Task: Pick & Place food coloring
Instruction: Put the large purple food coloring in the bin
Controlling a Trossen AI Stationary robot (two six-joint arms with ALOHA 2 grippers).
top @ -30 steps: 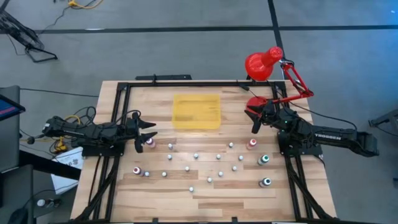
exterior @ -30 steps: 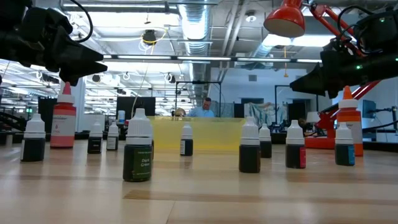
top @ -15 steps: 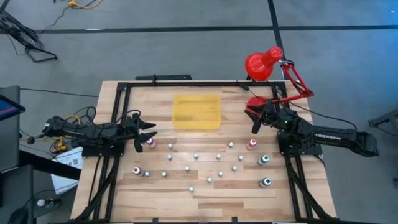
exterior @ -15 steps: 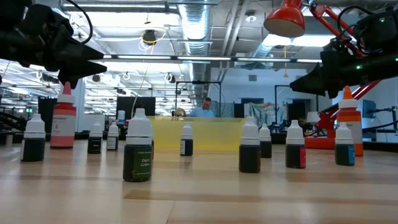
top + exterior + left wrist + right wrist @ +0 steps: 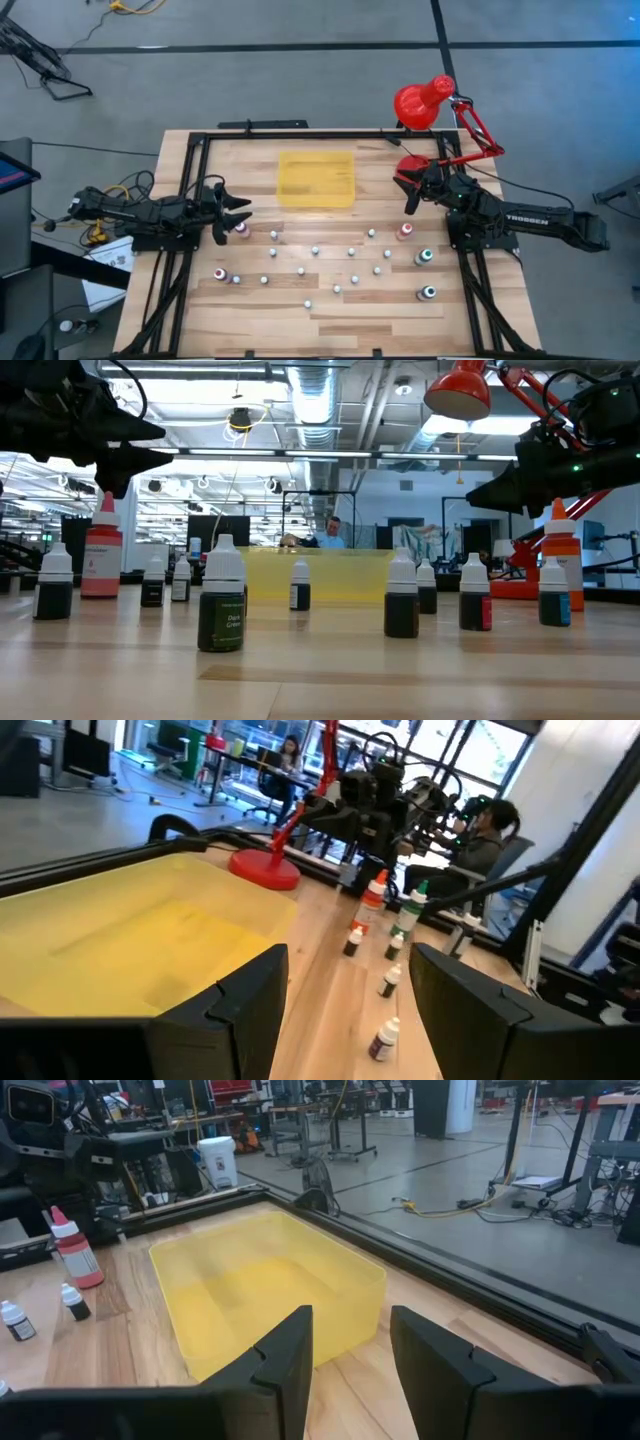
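Food coloring bottles (image 5: 315,250) stand scattered and upright on the wooden surface (image 5: 340,310), none of them held. The left hand (image 5: 233,212) hangs with its fingers spread and empty, just above a bigger bottle with a pink cap (image 5: 240,229); probably it is placed there to come down on this one first. The right hand (image 5: 411,195) is also released and empty, and a red-capped bottle (image 5: 405,231) stands near it, a little toward the front edge. Between the two hands, at the far side, lies the yellow tray (image 5: 316,179), which I judge to be the place for the bottles. Most bottles are tiny, with white caps and dark contents. Their labels are hard to read, though one seems to say green (image 5: 221,610).
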